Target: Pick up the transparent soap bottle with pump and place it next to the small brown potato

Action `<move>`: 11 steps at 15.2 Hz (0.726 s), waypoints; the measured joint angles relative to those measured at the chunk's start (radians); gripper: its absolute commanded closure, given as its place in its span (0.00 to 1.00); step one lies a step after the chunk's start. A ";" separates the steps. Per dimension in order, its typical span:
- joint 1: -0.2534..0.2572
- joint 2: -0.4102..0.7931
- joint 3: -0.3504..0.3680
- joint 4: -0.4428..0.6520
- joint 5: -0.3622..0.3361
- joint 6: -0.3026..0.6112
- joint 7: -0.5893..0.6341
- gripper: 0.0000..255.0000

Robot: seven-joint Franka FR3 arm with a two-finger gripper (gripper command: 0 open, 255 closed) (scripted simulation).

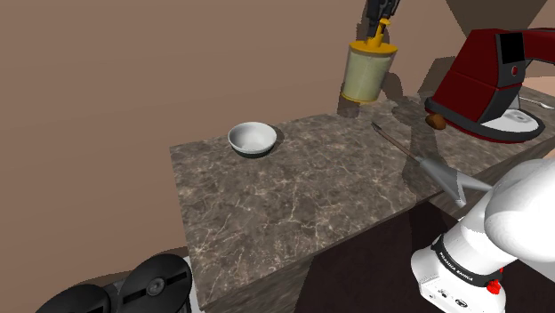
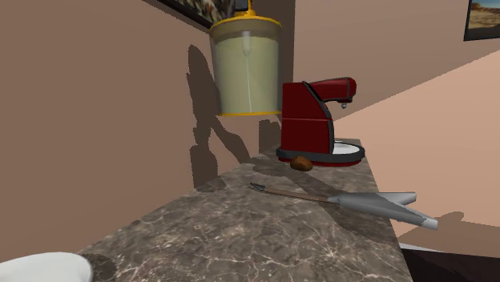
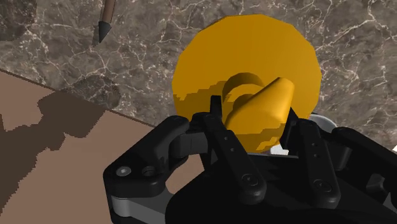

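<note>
Small dark lettering [image 1: 464, 267] seen on the white arm [image 1: 507, 213], at the shoulder view's near right, too small to be read, no other text made out

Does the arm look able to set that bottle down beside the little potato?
Probably yes: the bottle hangs above the counter close to the potato, with open air between; only the red mixer crowds one side.

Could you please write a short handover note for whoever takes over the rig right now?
The hand is shut on the soap bottle, clasping its orange pump.
The bottle hangs upright in the air above the counter.
The potato lies on the counter by the base of the red mixer.
Done: grasp and lift.
Left: carry the bottle over, set it down next to the potato, release.
</note>
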 measured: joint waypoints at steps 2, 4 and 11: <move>-0.005 -0.002 -0.007 0.007 -0.002 -0.009 -0.013 1.00; -0.021 -0.021 -0.029 -0.019 -0.011 -0.001 -0.049 1.00; -0.085 -0.078 -0.124 -0.127 -0.050 0.057 -0.203 1.00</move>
